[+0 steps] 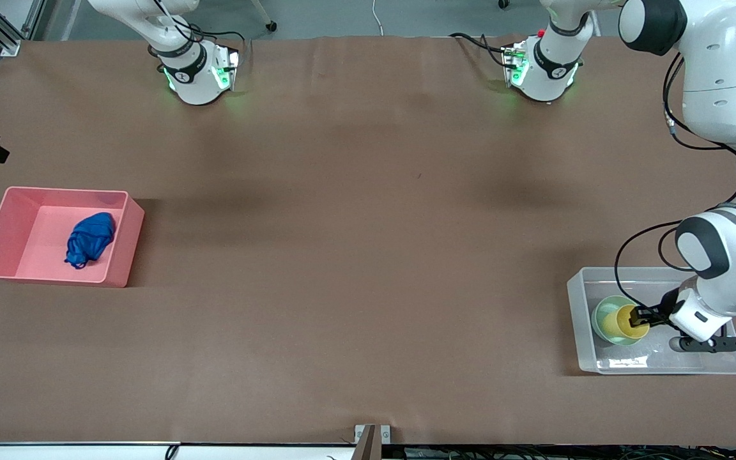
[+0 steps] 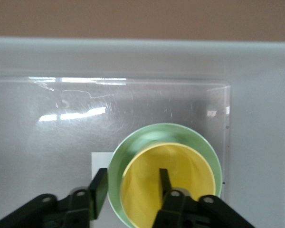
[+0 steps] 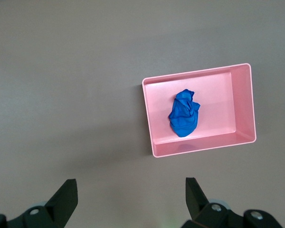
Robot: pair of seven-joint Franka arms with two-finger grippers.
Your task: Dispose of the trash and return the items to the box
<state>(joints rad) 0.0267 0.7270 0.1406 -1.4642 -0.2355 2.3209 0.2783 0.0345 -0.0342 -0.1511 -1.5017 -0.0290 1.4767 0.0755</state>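
The yellow cup sits nested in the mint-green bowl, and both are in the clear box at the left arm's end of the table. My left gripper is down in the box and open. One finger is inside the cup, the other outside the bowl's rim, and neither finger touches them. The blue trash lies in the pink bin at the right arm's end. My right gripper is open and empty, high over bare table, with the bin and trash in its view.
The box's white label shows through its floor beside the bowl. The box's walls stand close around my left gripper. Both arm bases stand at the table's edge farthest from the front camera.
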